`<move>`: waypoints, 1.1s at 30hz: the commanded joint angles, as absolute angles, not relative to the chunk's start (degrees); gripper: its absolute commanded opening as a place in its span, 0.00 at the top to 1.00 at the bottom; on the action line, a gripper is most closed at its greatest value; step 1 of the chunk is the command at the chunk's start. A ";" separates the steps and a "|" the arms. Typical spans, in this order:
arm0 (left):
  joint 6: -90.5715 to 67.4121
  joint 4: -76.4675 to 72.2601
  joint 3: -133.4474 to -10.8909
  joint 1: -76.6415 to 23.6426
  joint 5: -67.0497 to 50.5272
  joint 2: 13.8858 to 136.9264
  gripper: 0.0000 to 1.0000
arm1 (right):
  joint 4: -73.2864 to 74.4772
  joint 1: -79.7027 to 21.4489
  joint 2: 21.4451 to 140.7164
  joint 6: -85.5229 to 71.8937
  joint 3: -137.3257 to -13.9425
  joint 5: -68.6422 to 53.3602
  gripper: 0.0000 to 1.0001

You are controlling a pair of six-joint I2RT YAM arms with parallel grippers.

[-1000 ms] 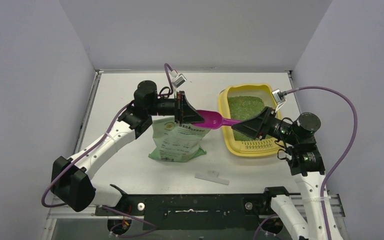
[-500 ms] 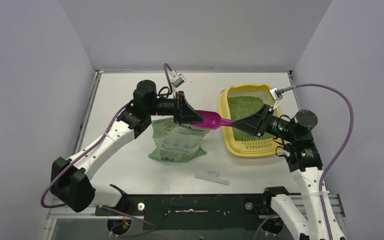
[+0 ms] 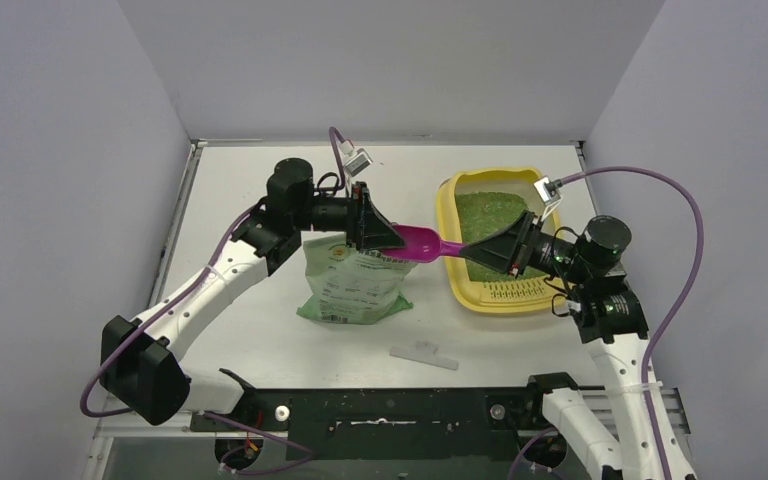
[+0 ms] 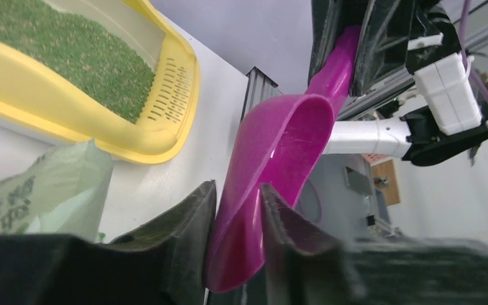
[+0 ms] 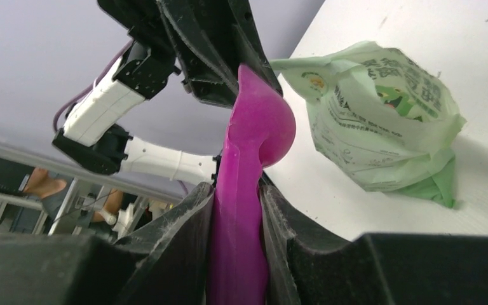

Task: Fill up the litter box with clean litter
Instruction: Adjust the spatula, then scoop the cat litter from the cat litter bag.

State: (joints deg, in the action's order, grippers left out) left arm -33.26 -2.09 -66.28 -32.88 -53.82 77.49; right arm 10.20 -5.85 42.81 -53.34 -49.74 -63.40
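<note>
The yellow litter box [image 3: 448,268] sits right of centre, with bright-green clean litter [image 3: 490,215] spread in it. A magenta scoop [image 3: 417,243] hangs in the air between the arms, above the table left of the box. My left gripper [image 3: 388,237] is opening at the scoop's bowl rim; in the left wrist view [image 4: 238,197] the empty scoop [image 4: 279,146] runs away from it. My right gripper [image 3: 468,249] is shut on the scoop's handle, as the right wrist view [image 5: 237,197] shows. The litter box [image 4: 101,136] and litter [image 4: 70,51] show in the left wrist view.
A light-green printed bag [image 3: 355,285] stands on the table under the left gripper, its top open; it also shows in the right wrist view [image 5: 381,121]. A small white clip [image 3: 423,354] lies near the front edge. Walls enclose the table on three sides.
My right gripper has moved a little left along the scoop's handle, toward the left gripper. The left arm and the scoop have hardly moved.
</note>
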 commanded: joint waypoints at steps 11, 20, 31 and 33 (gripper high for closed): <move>-2.30 29.72 -72.35 -17.25 -38.17 68.38 0.29 | 45.19 -6.80 50.48 -34.53 -67.95 -41.25 1.00; 3.70 34.55 -68.47 -17.14 -26.28 66.43 0.26 | 40.09 -7.13 57.83 -35.51 -70.87 -41.81 1.00; 5.78 32.82 -64.11 -17.19 -22.95 65.79 0.25 | 38.30 -13.63 66.09 -34.03 -73.74 -40.38 1.00; 6.14 32.47 -63.45 -17.14 -22.94 65.91 0.25 | 39.28 -14.86 67.37 -33.05 -74.30 -39.03 1.00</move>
